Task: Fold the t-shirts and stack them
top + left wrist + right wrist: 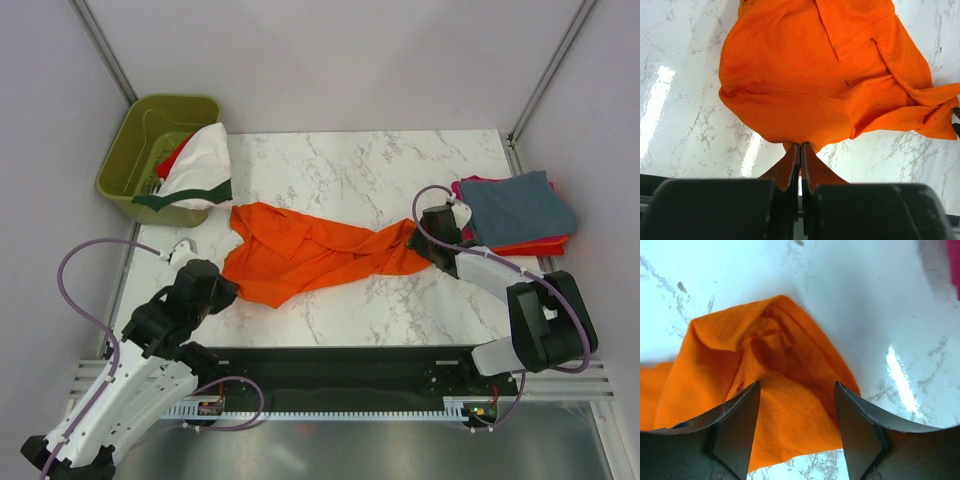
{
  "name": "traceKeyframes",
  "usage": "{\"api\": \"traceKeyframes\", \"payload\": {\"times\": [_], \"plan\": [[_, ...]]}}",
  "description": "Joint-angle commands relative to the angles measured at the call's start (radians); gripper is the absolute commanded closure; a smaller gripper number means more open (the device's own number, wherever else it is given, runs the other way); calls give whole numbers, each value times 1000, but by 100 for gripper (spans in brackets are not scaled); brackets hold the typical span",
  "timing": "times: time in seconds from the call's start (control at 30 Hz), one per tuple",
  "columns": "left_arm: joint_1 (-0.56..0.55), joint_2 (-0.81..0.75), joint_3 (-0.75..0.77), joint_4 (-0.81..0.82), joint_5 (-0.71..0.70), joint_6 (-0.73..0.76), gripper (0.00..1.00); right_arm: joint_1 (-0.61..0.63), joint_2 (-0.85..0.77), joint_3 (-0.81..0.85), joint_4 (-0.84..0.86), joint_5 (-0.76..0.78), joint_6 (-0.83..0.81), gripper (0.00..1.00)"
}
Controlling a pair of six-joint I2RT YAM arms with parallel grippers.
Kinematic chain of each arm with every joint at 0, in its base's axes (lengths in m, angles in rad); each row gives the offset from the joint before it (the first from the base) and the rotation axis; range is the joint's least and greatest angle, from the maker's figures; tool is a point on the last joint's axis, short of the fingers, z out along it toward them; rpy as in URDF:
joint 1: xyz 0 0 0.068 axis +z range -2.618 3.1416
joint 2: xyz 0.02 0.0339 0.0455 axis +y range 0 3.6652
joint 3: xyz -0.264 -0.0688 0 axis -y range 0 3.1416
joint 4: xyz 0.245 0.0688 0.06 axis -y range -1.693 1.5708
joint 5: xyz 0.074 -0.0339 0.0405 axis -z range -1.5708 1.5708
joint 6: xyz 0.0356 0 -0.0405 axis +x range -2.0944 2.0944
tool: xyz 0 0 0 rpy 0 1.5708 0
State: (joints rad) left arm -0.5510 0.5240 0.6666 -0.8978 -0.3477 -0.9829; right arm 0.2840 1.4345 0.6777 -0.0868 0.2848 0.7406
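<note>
We have folded stack (520, 210) done; orange t-shirt (300, 260) crumpled, white t-shirt (200, 165) in bin (115, 178). Left gripper (800, 150) pinches orange edge; right gripper (796, 390) spread.

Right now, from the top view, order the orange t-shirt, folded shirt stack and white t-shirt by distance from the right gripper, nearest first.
1. orange t-shirt, at the right gripper.
2. folded shirt stack, right edge.
3. white t-shirt, far left, on olive bin.
</note>
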Motion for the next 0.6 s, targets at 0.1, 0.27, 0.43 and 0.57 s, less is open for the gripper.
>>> {"api": "traceKeyframes", "payload": {"times": [0.1, 0.27, 0.43, 0.57], "plan": [[6, 16, -5, 33, -24, 1, 98, 1, -78, -19, 111, -131, -96, 25], [6, 21, -12, 48, -19, 7, 98, 0, -22, 15, 130, -191, -130, 30], [6, 34, -13, 65, -16, 19, 98, 1, 75, 82, 107, -194, -136, 37], [6, 62, -24, 89, -8, 24, 98, 1, 130, 134, 90, -148, -130, 37]]}}
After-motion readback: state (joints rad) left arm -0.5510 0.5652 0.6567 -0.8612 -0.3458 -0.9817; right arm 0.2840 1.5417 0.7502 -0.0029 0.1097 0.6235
